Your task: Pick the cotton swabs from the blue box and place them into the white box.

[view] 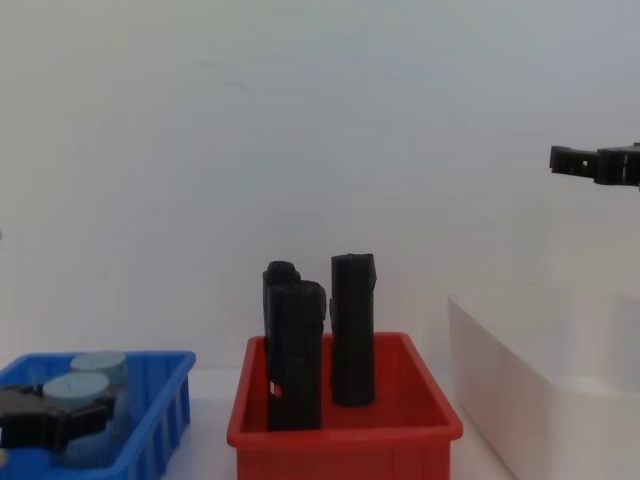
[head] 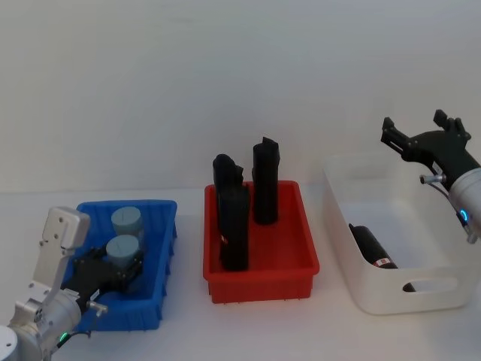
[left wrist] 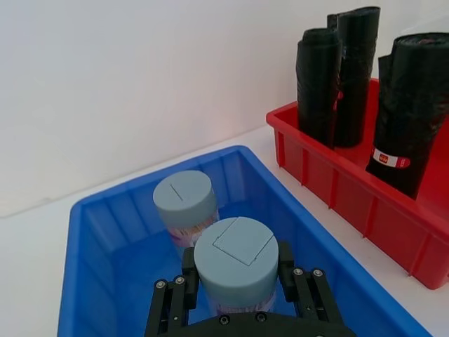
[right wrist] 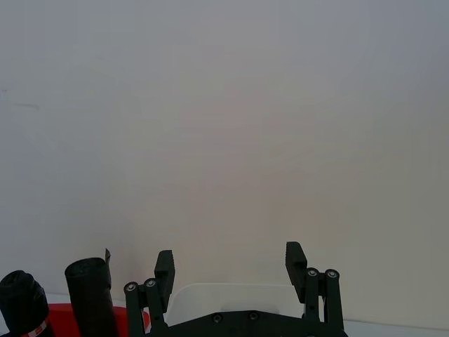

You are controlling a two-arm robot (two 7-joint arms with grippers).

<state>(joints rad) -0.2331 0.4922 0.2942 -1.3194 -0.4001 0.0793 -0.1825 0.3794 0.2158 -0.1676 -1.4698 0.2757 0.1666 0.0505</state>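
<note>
The robot's left hand point(head: 122, 259) reaches down into the small bright blue ribbed plastic box point(head: 161, 280) at the left end of the white worktop point(head: 189, 304). Its two black fingers point(left wrist: 189, 265) are clamped on opposite sides of the nearer tub of cotton swabs point(left wrist: 236, 247), a short cylinder with a pale grey-blue top and a printed label round its side. The hand hides whether that tub's base rests on the box floor. A second tub point(head: 126, 220) of the same kind stands upright just behind it, toward the back wall of the blue box; the two are very close, but I cannot tell whether they touch. In the middle of the worktop sits a red plastic bin point(head: 263, 284) holding three tall black rolls point(head: 234, 226) set on end. At the right end is the plain white smooth-sided box point(head: 391, 299), with one black roll with a red label point(head: 372, 247) lying on its floor. The right hand point(head: 415, 124) hangs above the rear part of the white box, its fingers spread wide and holding nothing.
</note>
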